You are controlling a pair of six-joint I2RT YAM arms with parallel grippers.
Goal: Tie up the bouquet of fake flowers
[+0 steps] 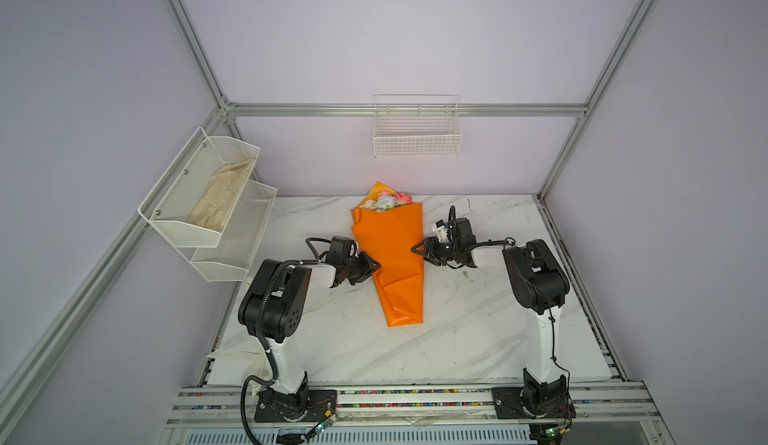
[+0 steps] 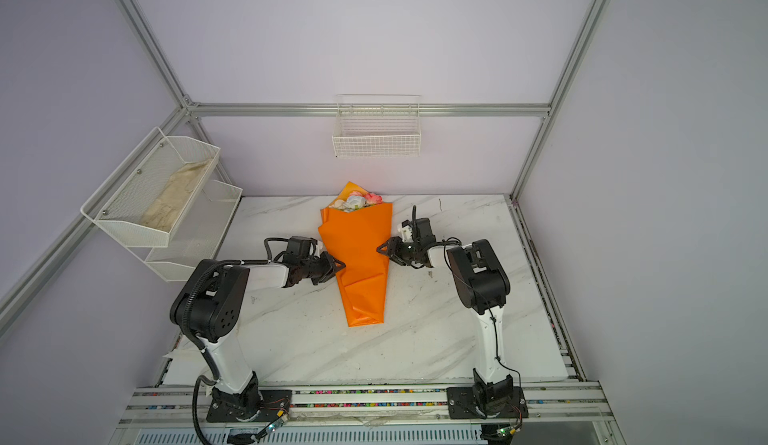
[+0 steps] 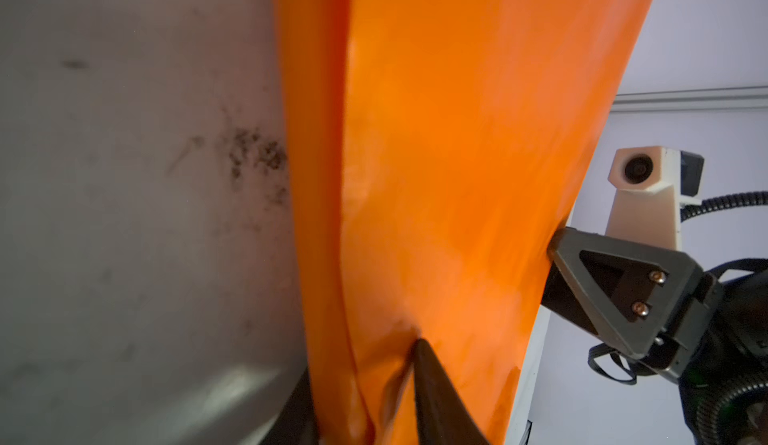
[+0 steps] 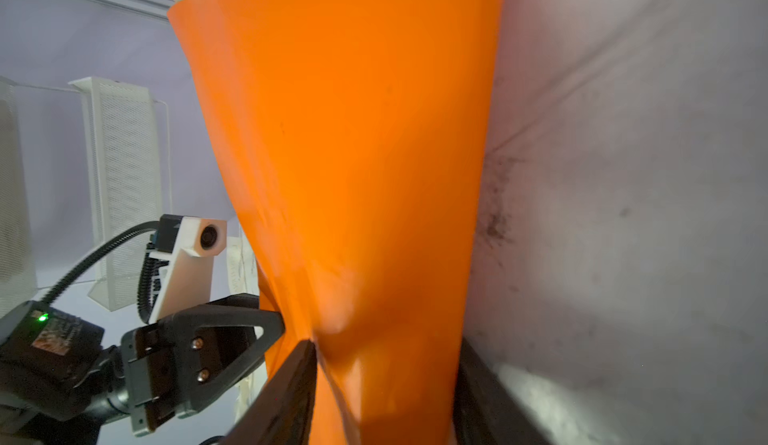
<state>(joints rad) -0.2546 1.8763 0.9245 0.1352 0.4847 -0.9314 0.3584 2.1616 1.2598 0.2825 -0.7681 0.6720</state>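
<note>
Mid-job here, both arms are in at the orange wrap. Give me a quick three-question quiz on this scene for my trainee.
1. True or false: a ribbon is already tied around the bouquet of fake flowers.
2. Where does the left gripper meet the bouquet? A) at the flower heads; B) at its left edge in both top views, about mid-length; C) at the narrow bottom end.
3. Fill in: the beige cloth lies in the ___ tier of the white rack.

Key: 1 false, no ribbon is round it in any view. 2 B. 3 upper.
</note>
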